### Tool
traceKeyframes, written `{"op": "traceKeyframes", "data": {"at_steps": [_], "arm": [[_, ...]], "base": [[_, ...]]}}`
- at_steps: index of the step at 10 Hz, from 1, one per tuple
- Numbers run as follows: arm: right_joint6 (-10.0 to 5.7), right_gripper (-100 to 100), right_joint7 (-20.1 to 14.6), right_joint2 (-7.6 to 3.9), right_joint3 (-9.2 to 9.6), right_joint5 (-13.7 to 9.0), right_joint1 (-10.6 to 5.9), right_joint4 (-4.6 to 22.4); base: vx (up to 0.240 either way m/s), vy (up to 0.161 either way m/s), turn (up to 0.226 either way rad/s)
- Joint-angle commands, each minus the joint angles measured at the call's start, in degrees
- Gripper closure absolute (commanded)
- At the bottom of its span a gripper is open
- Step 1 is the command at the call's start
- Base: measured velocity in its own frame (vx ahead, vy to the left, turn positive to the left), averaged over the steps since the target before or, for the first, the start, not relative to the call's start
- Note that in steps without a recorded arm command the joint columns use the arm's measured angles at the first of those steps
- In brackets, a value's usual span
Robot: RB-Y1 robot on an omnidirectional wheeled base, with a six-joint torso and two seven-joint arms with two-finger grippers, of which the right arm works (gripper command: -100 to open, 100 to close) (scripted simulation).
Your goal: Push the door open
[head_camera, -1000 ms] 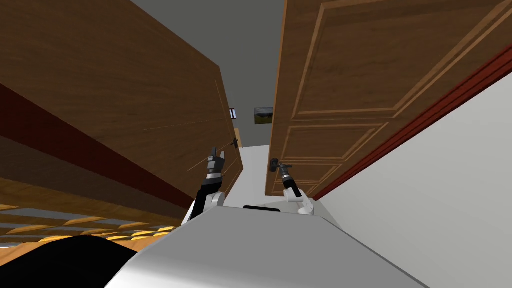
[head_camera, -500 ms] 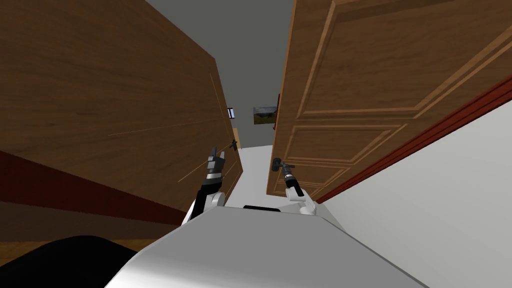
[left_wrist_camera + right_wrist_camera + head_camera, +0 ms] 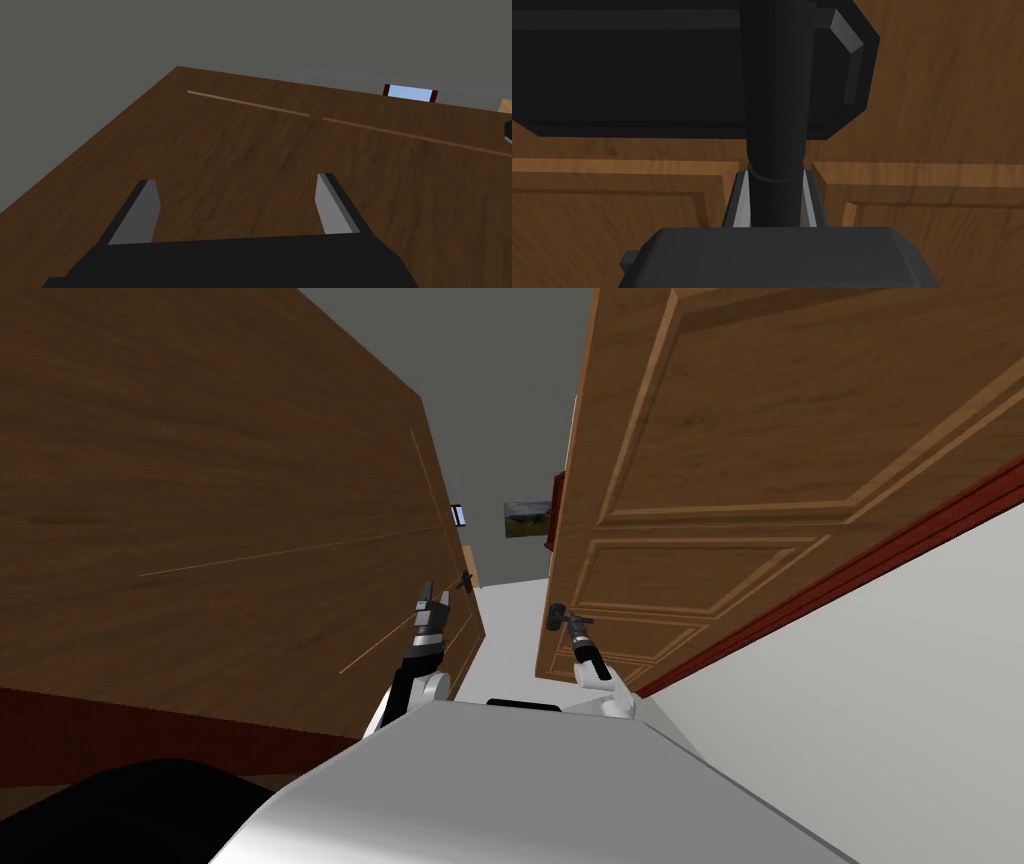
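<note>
Since a second ago the gap ahead is seen wider, and the free edge of the panelled door (image 3: 760,468) is found further right. The dark wood on the left has slid as well, so part of that shift is put down to the camera's own travel.

On the far left a broad dark brown wooden panel (image 3: 250,488) is seen. Just beside it the left gripper (image 3: 438,591) is held up, its fingers (image 3: 145,210) spread wide with nothing between them and the panel's face lying beyond.

Through the gap a grey wall (image 3: 500,408), a small window (image 3: 459,515) and a framed picture (image 3: 527,517) are made out.

Right of the gap, the door's dark lever handle (image 3: 566,614) is held by the right gripper (image 3: 572,623). In the right wrist view the blades are pressed against both sides of the round bar (image 3: 774,125), below its dark backplate (image 3: 637,65).

The door itself is judged stiff and fairly heavy, turning only about its hinges (these are hidden, presumably at the red frame (image 3: 850,578)). The lever, near the free edge, is judged the best hold, since leverage is greatest there. Its bar looks smooth, so thin blades could slide along it. A steady push that follows the door's arc is called for.
</note>
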Motion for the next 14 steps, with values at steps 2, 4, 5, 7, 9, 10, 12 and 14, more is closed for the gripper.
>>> {"op": "traceKeyframes", "data": {"at_steps": [2,4,5,7,9,10,12,14], "arm": [[-0.16,100,0.54,-0.04,-2.77,-0.19,-0.79,0.35],[-0.13,100,0.84,0.31,-4.14,-0.3,-1.12,0.77],[-0.11,100,1.02,0.57,-4.98,-0.36,-1.33,1.04],[-0.08,100,1.35,1.09,-6.52,-0.48,-1.7,1.51],[-0.05,100,1.62,1.61,-7.76,-0.57,-2.0,1.89],[-0.04,100,1.77,1.93,-8.44,-0.62,-2.16,2.1],[0.01,100,1.76,1.96,-8.55,-0.64,-1.98,2.23],[-0.23,100,2.77,1.46,-8.06,-1.55,-2.48,2.69]], "base": [[0.127,0.108,-0.085],[0.143,0.097,-0.09],[0.174,0.114,-0.077],[0.204,0.112,-0.096],[0.175,0.102,-0.075],[0.182,0.107,-0.08],[0.119,0.066,-0.047],[0.178,-0.006,-0.16]]}}
